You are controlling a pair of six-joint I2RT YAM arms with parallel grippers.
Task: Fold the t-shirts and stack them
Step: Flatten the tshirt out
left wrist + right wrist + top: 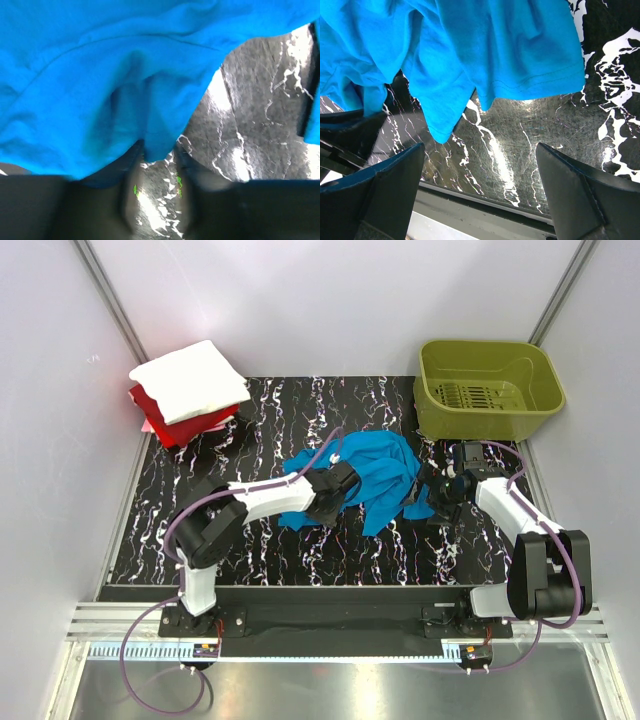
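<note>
Right gripper [480, 147] is hanging spread wide by the blue shirt [375, 475]. Left gripper is closing on the blue shirt. Green basket [470, 425] is showing its slotted floor. Shirt is lying crumpled.

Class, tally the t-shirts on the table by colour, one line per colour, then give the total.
turquoise-blue t-shirt: 1
white t-shirt: 1
red t-shirt: 1
Total: 3
</note>
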